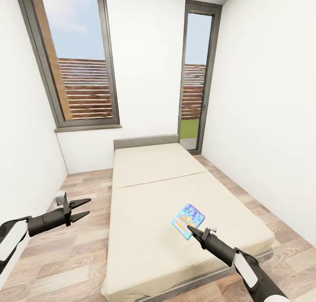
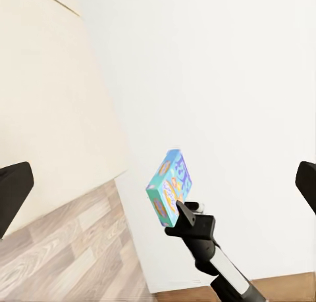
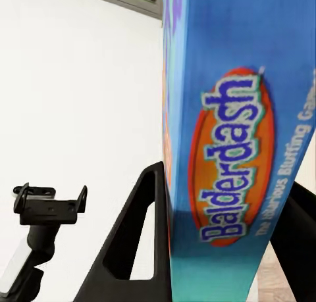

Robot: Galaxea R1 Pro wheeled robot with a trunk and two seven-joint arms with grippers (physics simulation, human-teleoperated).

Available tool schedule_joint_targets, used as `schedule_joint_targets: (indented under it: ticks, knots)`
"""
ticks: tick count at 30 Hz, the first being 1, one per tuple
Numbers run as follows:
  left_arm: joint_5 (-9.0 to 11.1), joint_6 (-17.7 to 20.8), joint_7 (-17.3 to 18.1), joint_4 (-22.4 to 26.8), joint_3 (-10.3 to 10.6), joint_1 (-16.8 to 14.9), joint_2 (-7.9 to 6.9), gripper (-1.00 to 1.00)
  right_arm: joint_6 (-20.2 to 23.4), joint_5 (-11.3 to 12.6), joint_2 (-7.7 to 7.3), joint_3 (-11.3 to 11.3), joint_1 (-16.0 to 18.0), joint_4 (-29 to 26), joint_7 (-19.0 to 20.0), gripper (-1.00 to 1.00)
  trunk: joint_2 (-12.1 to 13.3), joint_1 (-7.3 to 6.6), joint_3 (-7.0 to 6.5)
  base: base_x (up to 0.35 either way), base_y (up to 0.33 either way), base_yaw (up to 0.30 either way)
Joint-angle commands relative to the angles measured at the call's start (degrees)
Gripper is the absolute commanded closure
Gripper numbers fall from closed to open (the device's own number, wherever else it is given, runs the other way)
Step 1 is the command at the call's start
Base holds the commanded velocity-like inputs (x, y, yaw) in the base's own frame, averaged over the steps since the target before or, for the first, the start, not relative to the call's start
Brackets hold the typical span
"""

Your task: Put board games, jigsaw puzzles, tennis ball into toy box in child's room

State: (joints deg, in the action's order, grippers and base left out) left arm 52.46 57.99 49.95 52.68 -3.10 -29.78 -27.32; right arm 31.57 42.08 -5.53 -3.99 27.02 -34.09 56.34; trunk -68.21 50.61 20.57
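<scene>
A light blue board game [image 1: 189,218] with "Balderdash" in blue lettering on an orange oval is pinched at its near edge by my right gripper [image 1: 191,228], just above the beige bed [image 1: 145,205]. In the right wrist view the box [image 3: 230,151] stands on edge between the two dark fingers [image 3: 131,243]. The left wrist view shows the same box [image 2: 170,183] held up by the right gripper [image 2: 187,216], clear of the mattress. My left gripper [image 1: 87,207] hangs open over the floor to the left of the bed, holding nothing.
The bed fills the middle of a narrow white-walled room with a grey headboard [image 1: 146,141] at the far end. Strips of wood-plank floor [image 1: 74,249] run along both sides. A tall window [image 1: 74,61] and a glass door [image 1: 195,83] are in the far wall.
</scene>
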Motion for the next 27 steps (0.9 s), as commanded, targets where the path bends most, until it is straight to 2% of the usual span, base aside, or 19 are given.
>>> schedule_joint_targets:
  ticks: [1,7,22,27]
  knots:
    - [-0.2,0.2,0.2,0.0,-0.1,0.0,-0.01,-1.0,0.4,0.3,0.0,0.0,0.0,0.1,0.5,1.0,0.4,-0.23,-0.12,0.0,0.0,-0.28]
    - [-0.2,0.2,0.0,0.0,-0.1,0.0,0.06,-1.0,0.3,0.3,-0.01,-0.1,0.0,0.2,1.8,1.0,2.8,-1.54,-1.19,0.0,0.0,-0.28]
    - [-0.2,0.2,-0.3,0.1,0.0,0.0,0.09,-1.0,0.3,0.3,-0.01,-0.4,0.0,0.3,2.0,1.0,8.8,-4.84,-3.89,0.0,0.0,-0.28]
    - [-0.2,0.2,-0.3,0.2,1.4,-0.1,0.08,-1.0,0.3,0.3,-0.01,-0.4,0.0,0.3,2.0,1.0,10.8,-5.94,-4.86,0.0,0.0,-0.28]
